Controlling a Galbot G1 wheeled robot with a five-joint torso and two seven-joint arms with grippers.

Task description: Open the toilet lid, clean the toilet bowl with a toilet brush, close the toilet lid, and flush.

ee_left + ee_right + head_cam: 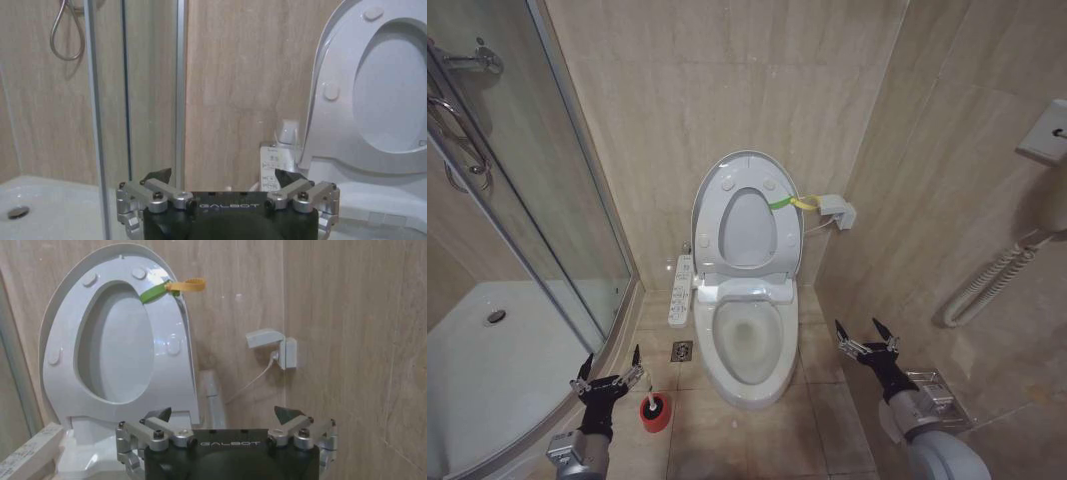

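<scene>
Toilet brush [655,411] beside shower tray [487,370].

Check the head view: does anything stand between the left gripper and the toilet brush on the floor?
Nothing visible does. The left gripper, open, hovers over the tiled floor just beside the toilet brush, which stands in its red holder cup left of the toilet bowl. The gap between them is bare floor.

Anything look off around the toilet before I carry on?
One oddity: a green-yellow band is looped on the raised toilet lid, trailing toward the wall outlet box. Otherwise all looks in order: the toilet bowl is uncovered and the toilet brush stands upright in its red cup by the open left gripper; the right gripper is also open.
</scene>
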